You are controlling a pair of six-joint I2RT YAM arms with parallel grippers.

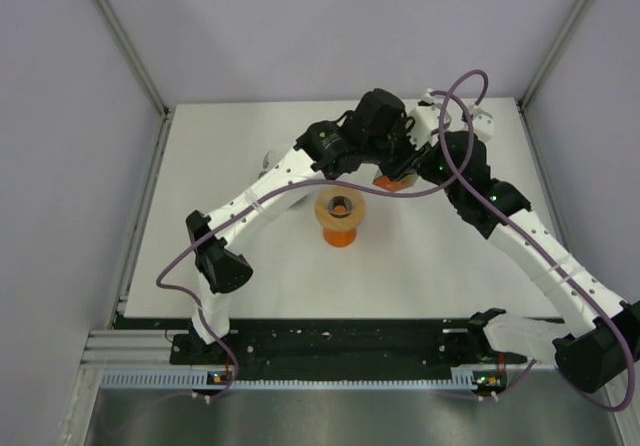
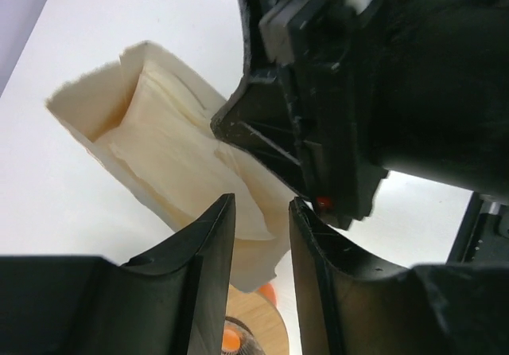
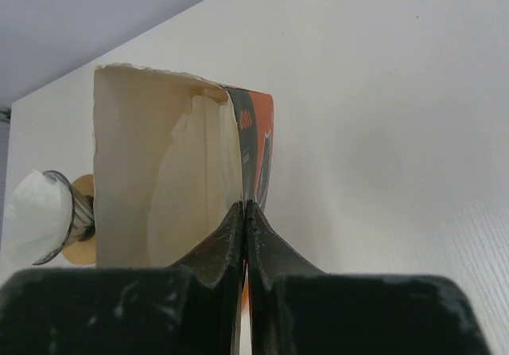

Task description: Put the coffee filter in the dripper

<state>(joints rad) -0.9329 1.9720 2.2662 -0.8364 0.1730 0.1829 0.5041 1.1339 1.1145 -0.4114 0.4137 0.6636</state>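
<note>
The dripper (image 1: 340, 209), a wooden collar on an orange base, stands mid-table; its collar (image 2: 256, 323) shows below my left fingers. Behind it both arms meet at an orange filter box (image 1: 395, 182). The box (image 2: 83, 104) lies open towards my left wrist, with cream coffee filters (image 2: 175, 156) stacked inside. My left gripper (image 2: 262, 204) is open at the box mouth, and the lower paper edge lies in the gap between its fingers, not pinched. My right gripper (image 3: 246, 205) is shut on the box's side wall (image 3: 258, 144). Filters (image 3: 187, 180) sit just left of that wall.
A white rounded thing (image 3: 36, 212) with a wooden disc beside it shows at the left edge of the right wrist view. A grey object (image 1: 270, 156) peeks out behind the left arm. Enclosure walls and posts stand round the white table (image 1: 200, 256).
</note>
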